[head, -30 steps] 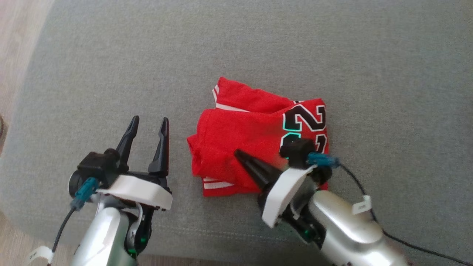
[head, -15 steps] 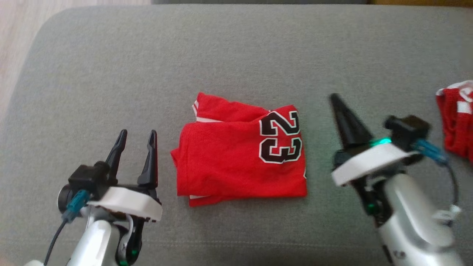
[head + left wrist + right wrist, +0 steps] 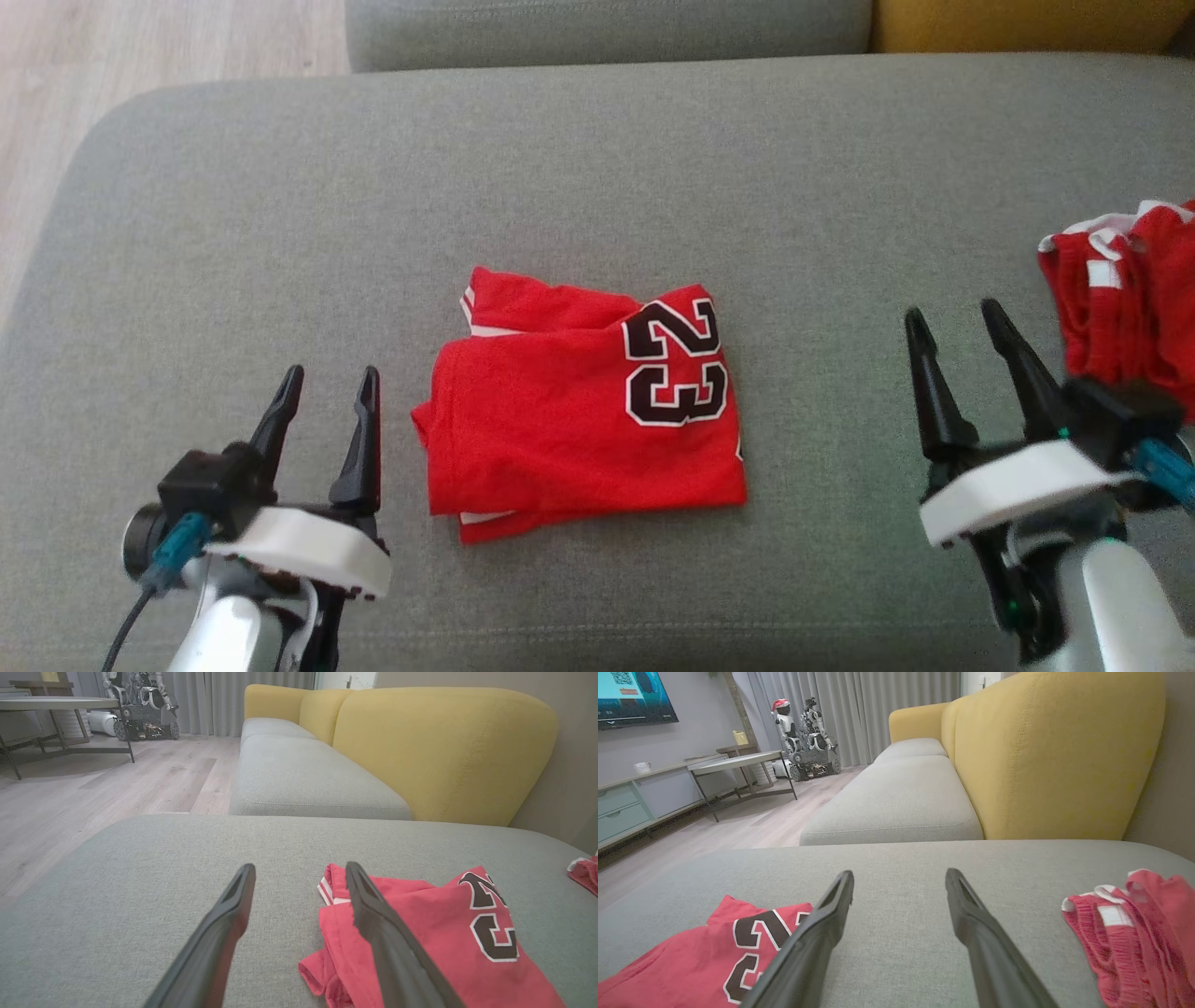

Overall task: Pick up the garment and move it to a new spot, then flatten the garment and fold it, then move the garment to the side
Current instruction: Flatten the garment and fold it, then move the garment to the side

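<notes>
Right gripper [image 3: 952,314] is now off the garment [image 3: 560,439], at 4 o'clock, wide and empty like the left gripper [image 3: 331,373] at 8 o'clock; the garment lies folded at the cushion [image 3: 653,168] centre, so only moving it aside seems left.

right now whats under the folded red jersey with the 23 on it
The grey sofa cushion lies under the jersey. Its own lower layers, white-striped, peek out at the edges; anything between them is covered.

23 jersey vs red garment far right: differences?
The 23 jersey lies folded flat; the far-right garment is bunched up. The jersey shows a black number; the garment shows none. The jersey sits mid-cushion; the garment lies past the right gripper. Both are red, on the grey sofa.
</notes>
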Available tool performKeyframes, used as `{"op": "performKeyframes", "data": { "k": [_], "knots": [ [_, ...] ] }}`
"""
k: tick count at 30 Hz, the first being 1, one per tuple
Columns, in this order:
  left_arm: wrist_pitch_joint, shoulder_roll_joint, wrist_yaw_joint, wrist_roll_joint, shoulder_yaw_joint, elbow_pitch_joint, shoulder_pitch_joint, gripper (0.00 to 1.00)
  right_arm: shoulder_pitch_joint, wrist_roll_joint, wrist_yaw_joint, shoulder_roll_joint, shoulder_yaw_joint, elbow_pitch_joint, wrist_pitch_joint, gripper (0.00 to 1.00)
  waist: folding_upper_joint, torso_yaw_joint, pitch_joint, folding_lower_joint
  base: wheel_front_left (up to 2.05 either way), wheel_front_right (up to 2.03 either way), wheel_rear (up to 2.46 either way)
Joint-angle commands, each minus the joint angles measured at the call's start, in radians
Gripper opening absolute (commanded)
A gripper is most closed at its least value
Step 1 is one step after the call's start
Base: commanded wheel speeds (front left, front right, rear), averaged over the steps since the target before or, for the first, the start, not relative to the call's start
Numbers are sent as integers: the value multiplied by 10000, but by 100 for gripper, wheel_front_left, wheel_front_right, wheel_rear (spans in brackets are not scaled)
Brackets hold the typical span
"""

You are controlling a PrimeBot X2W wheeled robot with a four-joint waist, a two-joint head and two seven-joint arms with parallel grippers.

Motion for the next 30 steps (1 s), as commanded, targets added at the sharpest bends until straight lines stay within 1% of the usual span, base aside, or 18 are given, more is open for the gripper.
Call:
{"op": "performKeyframes", "data": {
  "k": [1,8,14,30],
  "knots": [
    [16,255,56,12,397,-396,-293,100,-98,-73,-7,35,88,-450,54,100,0,-12,-108,0,0,0,0],
    [167,424,219,33,386,-586,220,100,687,-254,-7,138,-195,-865,322,100,0,-21,-538,0,0,0,0],
    [230,468,267,-39,319,-745,647,100,1203,-328,-7,180,-299,-1185,504,100,0,13,-941,0,0,0,0],
    [470,599,424,-80,178,-1024,1078,100,1707,-353,-7,210,-390,-1609,752,100,0,44,-1375,0,0,0,0]
  ]
}}
